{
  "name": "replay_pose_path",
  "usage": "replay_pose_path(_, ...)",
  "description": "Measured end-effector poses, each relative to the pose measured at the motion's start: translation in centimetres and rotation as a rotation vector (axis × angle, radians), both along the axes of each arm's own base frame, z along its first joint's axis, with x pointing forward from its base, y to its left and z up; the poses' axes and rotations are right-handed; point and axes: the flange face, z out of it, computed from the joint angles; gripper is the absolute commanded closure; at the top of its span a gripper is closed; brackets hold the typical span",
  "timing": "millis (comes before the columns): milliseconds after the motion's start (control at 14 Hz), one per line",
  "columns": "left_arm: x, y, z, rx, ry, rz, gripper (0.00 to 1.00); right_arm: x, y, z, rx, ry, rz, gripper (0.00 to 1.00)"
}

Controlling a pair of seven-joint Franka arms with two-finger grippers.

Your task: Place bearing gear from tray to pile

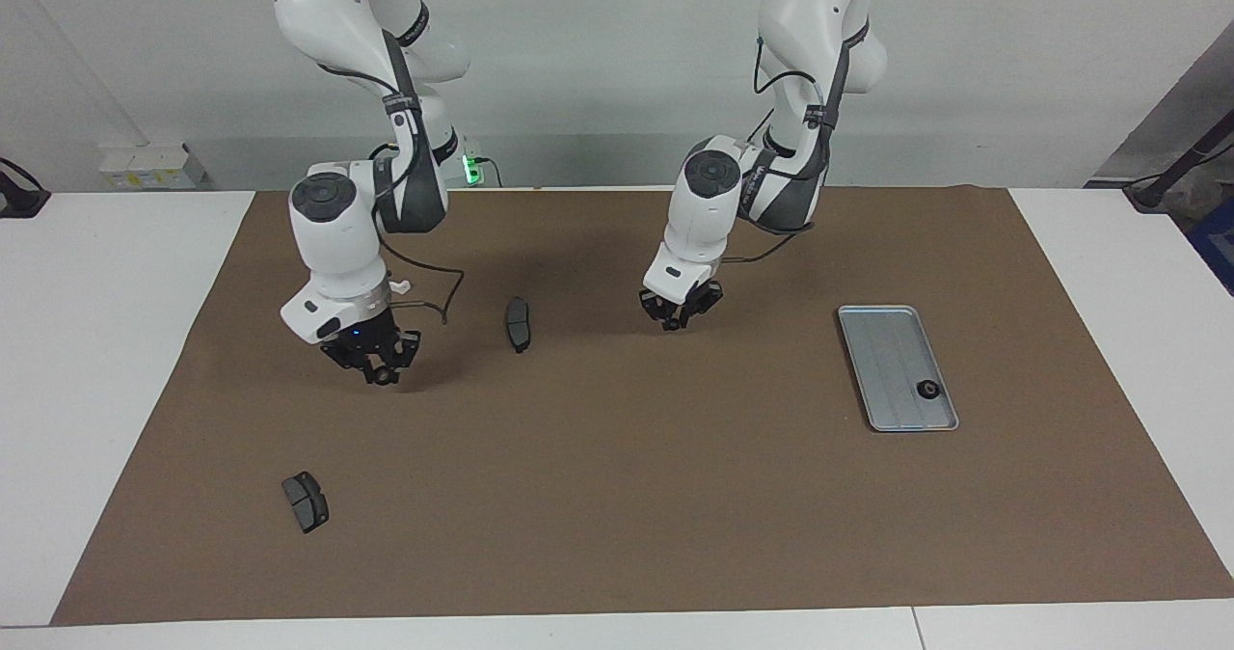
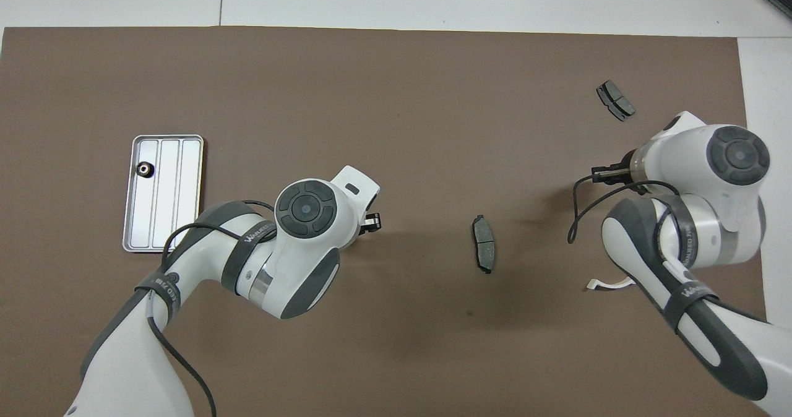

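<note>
The small black bearing gear [image 1: 928,389] [image 2: 144,169] lies in the silver tray [image 1: 882,341] [image 2: 189,194], at the tray's end farther from the robots. The pile is scattered: one dark brake pad [image 1: 518,323] [image 2: 483,244] mid-mat, a second pad [image 1: 305,501] [image 2: 615,100] farther out, and a white arc [image 2: 609,284] mostly hidden under the right arm. My left gripper [image 1: 680,316] [image 2: 371,222] hangs over bare mat between the mid-mat pad and the tray, with nothing visible in it. My right gripper [image 1: 378,370] hangs partly open low over the mat at the pile's end.
A brown mat [image 1: 617,496] covers the white table [image 1: 106,361]. A loose black cable [image 2: 578,210] loops off the right wrist. Bare mat stretches between the tray and the mid-mat pad, and along the mat's edge farthest from the robots.
</note>
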Motion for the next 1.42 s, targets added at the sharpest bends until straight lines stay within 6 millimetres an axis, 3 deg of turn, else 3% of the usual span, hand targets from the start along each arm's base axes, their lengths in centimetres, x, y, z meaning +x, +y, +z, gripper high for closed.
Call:
replay_pose_path(142,1.0,0.9,0.6,-0.004,-0.011,0.022,0.06,0.0,-1.2,-0.4,0.036,-0.006,-0.027,1.0)
replay_pose_path(214,2.0,1.9,1.2,-0.008,-0.021,0.041,0.08,0.2,-1.1,-0.6,0.05,-0.018,-0.035,0.95)
replay_pose_path(285,3.6,3.6,2.0,-0.013,-0.033,0.051,0.09,0.4,-1.0,-0.9,0.057,-0.028,-0.039,0.77)
replay_pose_path(427,7.1,8.9,3.3,-0.016,-0.054,0.051,0.13,0.5,-1.2,-1.7,0.059,-0.029,-0.043,0.17)
replay_pose_path(569,10.0,15.4,3.8,-0.009,-0.066,0.048,0.13,0.6,-1.3,-1.8,0.06,-0.029,-0.045,0.02)
replay_pose_path(783,12.6,24.8,4.3,0.002,-0.085,0.022,0.16,1.3,0.4,-0.4,0.063,-0.056,-0.017,0.0)
replay_pose_path(997,13.5,32.7,4.1,0.013,-0.088,0.036,0.17,1.1,6.4,1.8,0.085,-0.062,-0.008,0.0)
replay_pose_path(1139,13.5,36.4,3.9,0.017,-0.086,0.076,0.2,0.2,12.4,3.0,0.108,-0.059,-0.044,0.0)
replay_pose_path(1281,13.5,38.0,3.5,0.018,-0.084,0.08,0.21,-1.0,19.1,3.9,0.138,-0.059,-0.105,0.0)
replay_pose_path(1424,13.8,38.3,2.5,0.017,-0.091,0.081,0.22,-2.7,25.1,4.6,0.164,-0.059,-0.142,0.0)
